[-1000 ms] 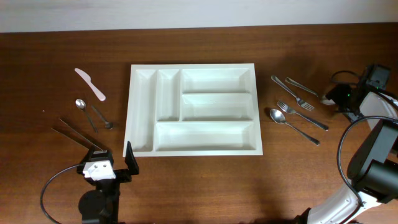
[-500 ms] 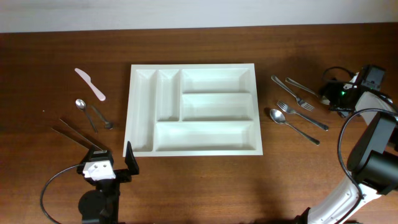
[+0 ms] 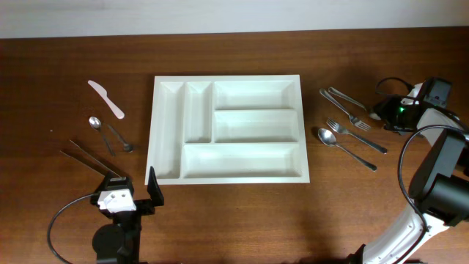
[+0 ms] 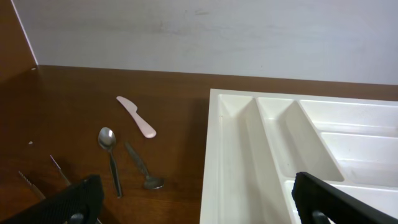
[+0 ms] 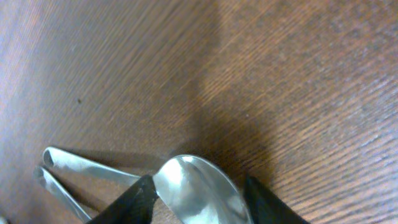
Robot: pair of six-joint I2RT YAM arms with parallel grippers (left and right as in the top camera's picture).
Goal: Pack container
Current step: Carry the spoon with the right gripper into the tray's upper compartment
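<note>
The container, a white cutlery tray with five empty compartments, lies mid-table; its left part shows in the left wrist view. My right gripper is at the far right, its two black fingers closing around the bowl of a metal spoon lying on the wood. The spoon's handle points up-left toward the tray. My left gripper is held high near the tray's front left corner, wide open and empty.
Left of the tray lie a pink knife, two small spoons and thin tongs. Right of it lie two forks and a large spoon. A cable loops by the right arm.
My right gripper has moved left onto the spoon's bowl, and the spoon has shifted slightly left toward the tray. The left arm has not moved.
</note>
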